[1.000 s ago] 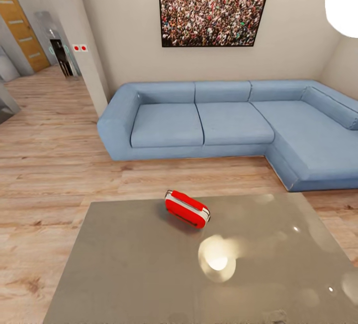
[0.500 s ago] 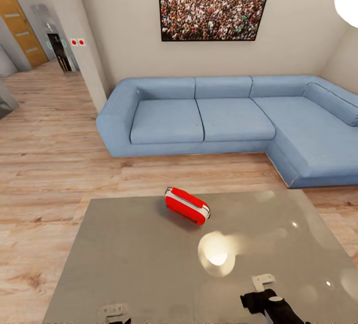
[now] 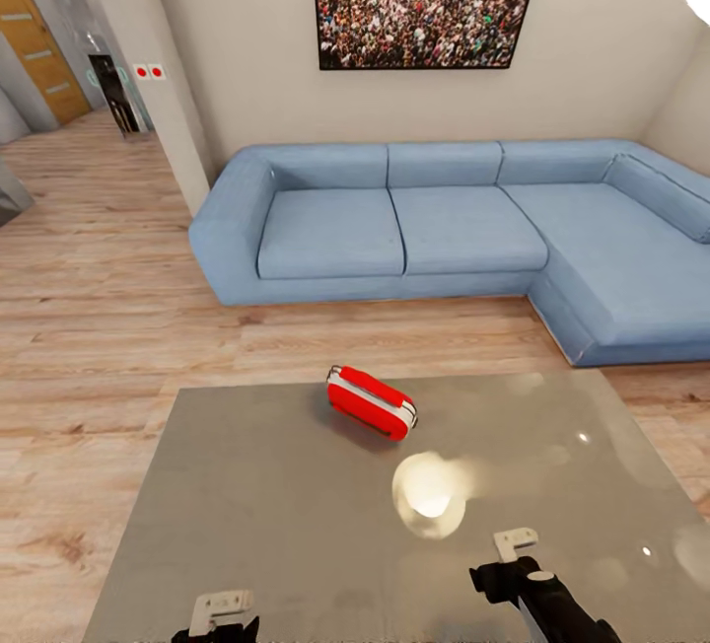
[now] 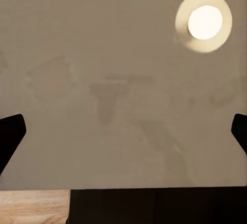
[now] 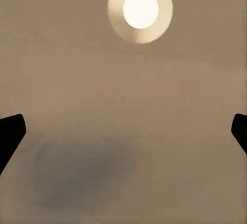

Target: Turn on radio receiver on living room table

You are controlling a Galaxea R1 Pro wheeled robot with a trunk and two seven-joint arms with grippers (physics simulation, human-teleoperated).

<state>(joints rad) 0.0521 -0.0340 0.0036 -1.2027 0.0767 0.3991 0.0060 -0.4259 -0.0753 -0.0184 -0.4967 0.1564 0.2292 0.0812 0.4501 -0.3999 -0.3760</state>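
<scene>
On the table (image 3: 247, 485), radio receiver (image 3: 371, 403) well beyond right end effector (image 3: 515, 554).

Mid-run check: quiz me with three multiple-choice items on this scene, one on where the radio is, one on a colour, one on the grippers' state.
1. Where is the radio receiver?
A. on the table, toward its far edge
B. on the sofa
C. on the floor

2. What colour is the sofa?
A. grey
B. blue
C. brown

3. How are the left gripper and right gripper?
A. both open, holding nothing
B. right shut on the radio
C. both shut

Answers: 1 A, it lies on the glossy grey top nearer the sofa side. 2 B, its cushions are blue. 3 A, each wrist view has the fingertips wide apart over bare tabletop.
</scene>
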